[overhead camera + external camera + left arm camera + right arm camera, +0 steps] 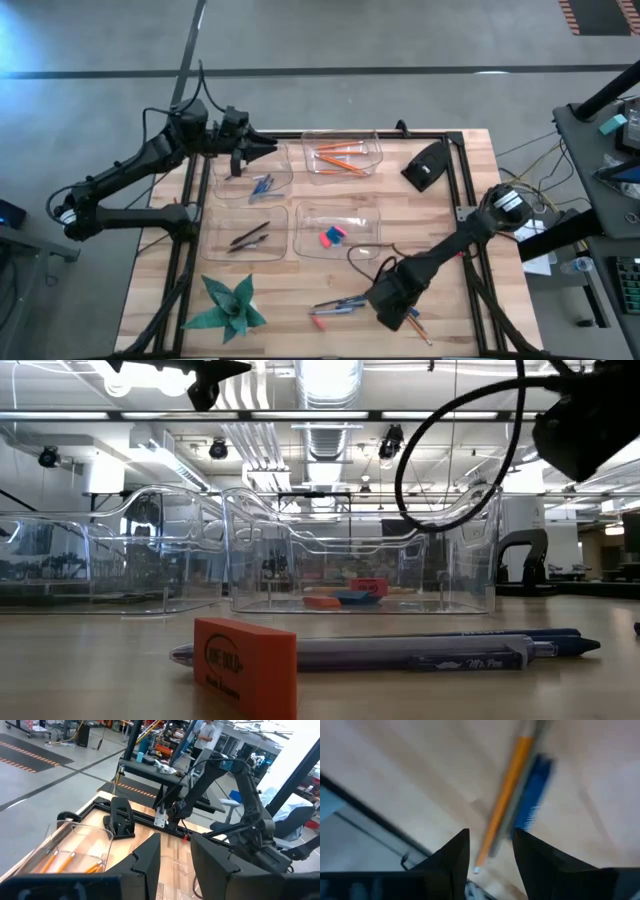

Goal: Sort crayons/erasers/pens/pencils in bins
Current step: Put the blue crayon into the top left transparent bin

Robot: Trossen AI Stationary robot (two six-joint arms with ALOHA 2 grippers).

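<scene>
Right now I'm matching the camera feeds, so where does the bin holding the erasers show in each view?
High view: the eraser bin sits near the table's centre, on the right arm's side.
Low view: it is centre frame, behind the loose orange eraser.
Left wrist view: not clearly in it.
Right wrist view: not in it.
Shared landmark: the erasers inside.

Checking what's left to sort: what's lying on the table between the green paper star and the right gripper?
In the high view, between the star and the right gripper lie an orange eraser and a blue pen, loose on the table.
</scene>
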